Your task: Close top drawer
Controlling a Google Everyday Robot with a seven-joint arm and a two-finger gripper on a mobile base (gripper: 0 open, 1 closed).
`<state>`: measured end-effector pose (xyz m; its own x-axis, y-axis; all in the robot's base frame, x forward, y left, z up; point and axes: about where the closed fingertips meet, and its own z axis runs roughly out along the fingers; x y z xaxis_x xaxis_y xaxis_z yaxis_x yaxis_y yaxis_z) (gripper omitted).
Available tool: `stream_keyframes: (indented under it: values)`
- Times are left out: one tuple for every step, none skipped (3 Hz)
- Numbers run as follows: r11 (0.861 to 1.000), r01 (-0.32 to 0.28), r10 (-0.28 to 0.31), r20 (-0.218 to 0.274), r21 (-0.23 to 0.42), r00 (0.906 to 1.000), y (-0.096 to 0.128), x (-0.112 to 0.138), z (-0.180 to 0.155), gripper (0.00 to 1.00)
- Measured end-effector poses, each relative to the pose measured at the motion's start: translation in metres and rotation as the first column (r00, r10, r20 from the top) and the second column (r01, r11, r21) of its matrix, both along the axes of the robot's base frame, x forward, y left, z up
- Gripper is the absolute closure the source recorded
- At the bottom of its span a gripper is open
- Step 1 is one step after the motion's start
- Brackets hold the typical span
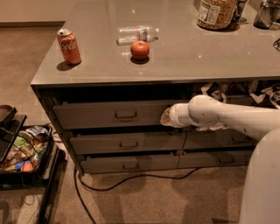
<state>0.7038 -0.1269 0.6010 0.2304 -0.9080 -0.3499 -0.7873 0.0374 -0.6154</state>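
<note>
Camera view: the top drawer point(118, 114) sits directly under the grey counter point(183, 65), at the head of a stack of three on the unit's left side. Its front is a wide, flat, dark grey panel with a small metal pull handle point(126, 115) at the centre. The drawer stands slightly out from the carcass: a dark band of shadow shows between the counter's edge and the panel's upper rim, and the panel projects a little beyond the two drawer fronts point(127, 143) beneath it. Its inside is hidden from this angle.

The robot's white arm point(218, 116) reaches in below the counter from the right, and the gripper point(166, 117) is at the right end of the top drawer's front, touching it or very nearly so. Whether the gripper is spread or pressed together cannot be told, though its pale tip stands out against the panel.

On the counter, a red soda can point(69, 46) stands upright near the left front corner, a red apple point(140, 50) rests near the middle, and a clear plastic bottle point(136, 35) lies on its side just behind the apple. A large jar point(217, 13) stands towards the counter's far right. Below the counter, a dark cable point(131, 178) trails across the carpet.
</note>
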Motion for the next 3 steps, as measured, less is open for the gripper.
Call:
stream_keyframes:
  values:
    - [0.998, -0.049, 0.049, -0.007, 0.034, 0.9988, 0.006, -0.014, 0.007, 1.00]
    - [0.990, -0.142, 0.141, 0.010, 0.027, 0.9899, 0.017, -0.070, 0.044, 1.00]
    - [0.987, -0.161, 0.161, 0.022, -0.001, 0.9867, 0.019, -0.093, 0.061, 1.00]
